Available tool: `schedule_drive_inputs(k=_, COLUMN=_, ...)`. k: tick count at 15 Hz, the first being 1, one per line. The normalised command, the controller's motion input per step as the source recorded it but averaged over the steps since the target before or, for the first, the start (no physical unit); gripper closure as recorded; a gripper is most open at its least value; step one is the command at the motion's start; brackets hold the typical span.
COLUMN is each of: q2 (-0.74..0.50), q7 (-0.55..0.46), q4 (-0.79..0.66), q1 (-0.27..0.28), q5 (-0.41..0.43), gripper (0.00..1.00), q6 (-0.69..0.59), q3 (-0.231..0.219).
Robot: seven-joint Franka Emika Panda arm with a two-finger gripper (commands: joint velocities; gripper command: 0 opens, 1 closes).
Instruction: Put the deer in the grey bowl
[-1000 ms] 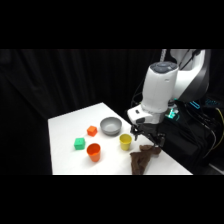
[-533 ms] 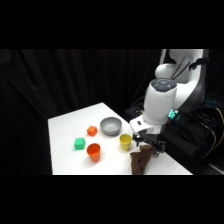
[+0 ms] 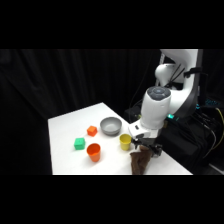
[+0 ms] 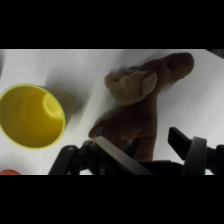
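The white rectangular table point(image 3: 70, 135) carries everything. The white jointed robot arm point(image 3: 172, 85) bends from its base at the upper right down to the table's near right part, its wrist pointing steeply downward. Its black gripper point(image 3: 145, 148) hangs right over the dark brown soft plush deer point(image 3: 140, 161), and in the wrist view the jaws stand apart, one finger point(image 4: 112, 152) on each side of the deer's body point(image 4: 137, 117), not clearly touching it. The deer lies on the table between and just below the jaws. The round shallow grey bowl point(image 3: 110, 126) sits well apart from the jaws, beyond the yellow plastic cup point(image 3: 125, 142), which stands upright just beside them point(image 4: 31, 116). Farther off are an orange cup point(image 3: 93, 151), a green block point(image 3: 79, 144) and a small orange block point(image 3: 91, 131).
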Motion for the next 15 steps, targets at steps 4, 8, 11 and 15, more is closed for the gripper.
schedule_drive_inputs(k=4, q2=0.18, q7=0.03, q4=0.07, q1=0.075, q5=-0.117, gripper=0.0, q6=0.21, q3=-0.1)
schedule_drive_inputs(k=8, q2=0.19, q7=0.02, q4=0.09, q1=0.102, q5=-0.097, gripper=0.0, q6=0.18, q3=-0.1)
schedule_drive_inputs(k=11, q2=0.17, q7=0.0, q4=0.11, q1=0.111, q5=-0.072, gripper=0.0, q6=0.15, q3=-0.088)
schedule_drive_inputs(k=15, q2=0.11, q7=-0.01, q4=0.1, q1=0.109, q5=-0.048, gripper=0.25, q6=0.11, q3=-0.077)
